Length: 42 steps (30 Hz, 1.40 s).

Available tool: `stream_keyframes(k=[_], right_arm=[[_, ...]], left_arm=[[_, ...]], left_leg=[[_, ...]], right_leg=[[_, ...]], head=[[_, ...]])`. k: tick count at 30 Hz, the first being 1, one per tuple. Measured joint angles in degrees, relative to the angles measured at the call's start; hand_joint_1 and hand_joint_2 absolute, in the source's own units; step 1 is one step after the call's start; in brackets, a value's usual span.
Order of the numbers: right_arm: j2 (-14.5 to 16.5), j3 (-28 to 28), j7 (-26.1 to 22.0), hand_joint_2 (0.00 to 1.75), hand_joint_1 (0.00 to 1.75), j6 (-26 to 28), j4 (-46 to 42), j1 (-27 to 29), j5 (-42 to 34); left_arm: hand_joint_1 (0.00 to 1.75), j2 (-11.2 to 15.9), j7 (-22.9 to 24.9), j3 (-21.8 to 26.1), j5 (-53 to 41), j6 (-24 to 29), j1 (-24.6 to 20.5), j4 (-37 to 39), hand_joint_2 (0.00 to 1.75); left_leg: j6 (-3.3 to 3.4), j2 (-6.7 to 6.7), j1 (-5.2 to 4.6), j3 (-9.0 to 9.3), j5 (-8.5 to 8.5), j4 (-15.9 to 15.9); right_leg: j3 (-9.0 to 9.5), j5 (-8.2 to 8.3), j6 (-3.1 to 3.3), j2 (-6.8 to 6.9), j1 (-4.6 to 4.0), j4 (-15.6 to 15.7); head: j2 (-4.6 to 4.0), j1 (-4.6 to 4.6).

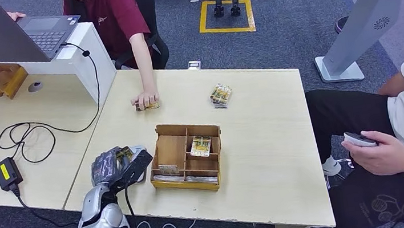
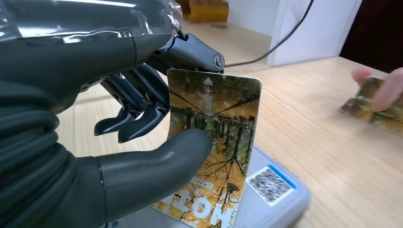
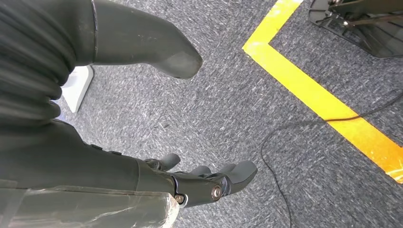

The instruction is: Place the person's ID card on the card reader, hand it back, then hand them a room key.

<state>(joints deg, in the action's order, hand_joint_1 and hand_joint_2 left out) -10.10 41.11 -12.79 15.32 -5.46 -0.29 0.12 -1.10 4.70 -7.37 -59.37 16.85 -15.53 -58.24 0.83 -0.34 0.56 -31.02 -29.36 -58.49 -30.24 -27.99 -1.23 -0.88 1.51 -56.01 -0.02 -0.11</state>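
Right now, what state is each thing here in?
Left hand: pinching the card upright.
Card: held over the grey reader.
Card reader: on the table, under the card.
Right hand: hanging over carpet, fingers apart, holding nothing.
Wooden organizer: cards in its compartments.

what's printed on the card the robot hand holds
Autumn trees in yellow-orange on the card, clearest in the left wrist view.
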Motion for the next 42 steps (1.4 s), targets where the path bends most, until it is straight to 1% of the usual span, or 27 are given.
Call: stream_keyframes(k=[3,6,9,12,14,17,21,26,30,33,39,42], right_arm=[[0.0,0.1,-0.2,1.75,0.0,0.0,0.0,0.0,-0.3],[0.0,0.6,-0.2,1.75,0.0,0.1,0.0,0.0,-0.7],[0.0,1.3,-0.1,1.75,0.0,0.1,0.0,0.0,-0.7],[-0.1,2.0,0.1,1.75,0.0,0.0,0.0,-0.1,-0.5],[-0.2,2.5,0.1,1.75,0.0,-0.1,0.0,-0.3,-0.2],[-0.4,3.3,0.2,1.75,0.0,-0.2,-0.2,-0.5,0.5],[-0.7,4.4,0.7,1.75,0.0,-0.4,-0.5,-1.0,1.3],[-0.8,5.5,1.3,1.75,0.0,-0.9,-1.0,-1.8,1.9],[-0.9,6.2,1.4,1.75,0.0,-1.1,-1.3,-2.3,2.4],[-1.0,6.6,1.5,1.75,0.0,-1.3,-1.6,-2.7,2.3],[-1.2,6.8,1.5,1.75,0.0,-1.3,-1.8,-3.0,2.2],[-1.2,6.8,1.5,1.75,0.0,-1.3,-1.9,-3.1,2.2]], left_arm=[[1.75,-0.4,-7.4,0.1,10.7,0.0,0.9,-2.4,1.75],[1.75,-0.8,-12.4,0.2,21.0,1.2,1.4,-6.5,1.75],[1.75,-0.8,-16.1,0.6,28.0,4.4,0.5,-10.2,1.75],[1.75,-0.6,-18.3,1.3,33.9,5.1,-1.6,-12.2,1.75],[1.75,-0.1,-20.3,1.6,36.2,5.5,-3.2,-12.9,1.75],[1.75,0.6,-22.4,2.2,36.6,7.9,-5.6,-13.2,1.75],[1.75,1.3,-23.2,3.2,34.0,12.6,-9.1,-12.4,1.75],[1.75,1.9,-23.4,4.0,30.6,16.1,-12.1,-9.9,1.75],[1.75,2.1,-24.2,4.6,27.7,20.0,-14.4,-6.3,1.75],[1.75,2.2,-25.3,4.9,27.2,20.9,-15.3,-4.2,1.75],[1.75,1.9,-25.9,5.2,26.6,21.7,-15.4,-2.1,1.75],[0.44,1.9,-26.0,5.3,26.6,21.7,-15.4,-1.4,1.75]], left_leg=[[0.0,-0.01,0.0,-0.01,0.0,0.0],[0.0,0.0,0.0,-0.03,0.0,0.0],[0.0,-0.01,0.0,-0.04,0.0,0.0],[0.0,-0.04,0.01,-0.04,0.01,0.0],[-0.01,-0.04,0.02,-0.04,0.01,0.0],[-0.01,-0.03,0.02,-0.05,0.02,0.0],[-0.01,-0.03,0.02,-0.04,0.02,0.0],[-0.01,-0.02,0.01,-0.04,0.02,0.0],[-0.01,-0.02,0.01,-0.05,0.02,0.0],[-0.01,-0.01,0.01,-0.04,0.02,0.0],[0.0,-0.02,0.01,-0.04,0.01,0.0],[0.0,-0.01,0.01,-0.04,0.01,0.0]], right_leg=[[-0.01,0.0,0.0,0.01,0.0,0.0],[-0.02,0.0,0.0,0.0,0.0,0.0],[-0.03,0.01,-0.01,0.0,0.0,0.0],[-0.03,0.01,-0.01,0.03,-0.01,0.0],[-0.03,0.01,-0.01,0.03,-0.02,0.0],[-0.03,0.01,0.0,0.01,-0.01,-0.1],[-0.04,0.02,0.0,0.0,-0.01,-0.1],[-0.04,0.02,0.0,-0.01,-0.01,-0.1],[-0.04,0.02,0.0,-0.01,-0.01,-0.1],[-0.05,0.02,0.0,-0.01,-0.01,-0.1],[-0.06,0.02,0.0,-0.02,-0.01,-0.1],[-0.06,0.02,0.0,-0.02,-0.01,-0.1]], head=[[0.0,0.0],[0.0,0.0],[0.0,-0.01],[0.0,-0.01],[0.0,-0.01],[0.0,-0.01],[0.0,-0.01],[0.0,-0.01],[0.0,0.0],[0.0,0.0],[0.0,-0.01],[0.0,-0.01]])
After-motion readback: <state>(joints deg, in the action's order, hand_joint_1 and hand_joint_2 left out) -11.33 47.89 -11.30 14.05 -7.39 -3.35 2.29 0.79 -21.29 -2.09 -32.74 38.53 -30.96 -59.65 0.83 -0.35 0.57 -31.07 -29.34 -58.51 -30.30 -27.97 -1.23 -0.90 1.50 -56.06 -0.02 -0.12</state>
